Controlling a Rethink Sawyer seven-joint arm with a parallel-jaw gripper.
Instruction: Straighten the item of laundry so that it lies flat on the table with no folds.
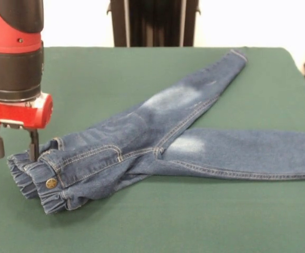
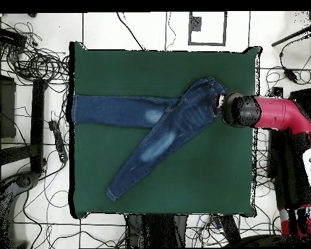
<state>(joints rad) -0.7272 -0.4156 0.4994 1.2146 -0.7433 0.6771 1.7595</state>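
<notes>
The table [image 1: 141, 226], covered in dark green cloth, fills most of both views, and the jeans [image 1: 157, 142] take up its middle band. In the front view they lie with the waistband [image 1: 36, 184] at lower left, one leg running off the right edge and the other angling up to the upper right, so the legs open in a narrow V. The seat and hip area looks doubled over on itself near the waist, with the elastic bunched and the button [image 1: 51, 183] facing forward; the legs seem mostly flat. The arm [image 1: 12, 58] comes down at the left edge, and the gripper [image 1: 15, 147] hangs right at the waistband's upper corner, its two dark fingers [image 1: 33, 145] spread apart with nothing between them, the right one touching or just above the denim. From above, the gripper [image 2: 221, 104] sits at the waistband end at centre right, with the jeans' long axis stretching leftward away from it. The next move probably turns on pinching that waist edge and drawing it away from the legs to undo the fold.
</notes>
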